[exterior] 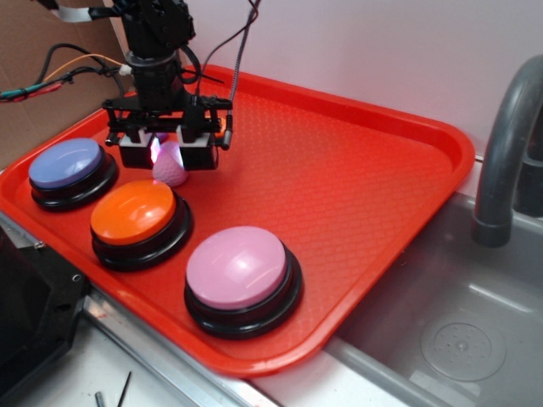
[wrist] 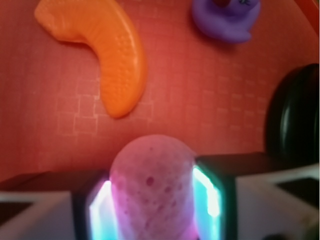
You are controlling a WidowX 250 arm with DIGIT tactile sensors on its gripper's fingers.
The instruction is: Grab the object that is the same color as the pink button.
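Dimpled pink ball (wrist: 152, 192) squeezed oblong in claw (exterior: 167, 153); ribbed orange crescent (wrist: 107, 55) beyond on textured tray (exterior: 356, 170).

three buttons (exterior: 237, 267), one ball (exterior: 172, 166), perhaps one duck (wrist: 225, 20)

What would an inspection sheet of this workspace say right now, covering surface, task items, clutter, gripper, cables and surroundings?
Surface: red tray, textured, resting beside a sink.
Job's things: pink ball, dimpled, squeezed between the gripper's lit pads; pink button at the tray's near edge, apart from the ball.
Clutter: orange button and blue-purple button in a row with the pink one; orange crescent and purple duck lying on the tray beyond the ball.
Grippers: gripper closed on the ball, low over the tray.
Cables: wires run from the arm off to the left.
Surroundings: grey faucet, steel sink basin, cardboard behind.
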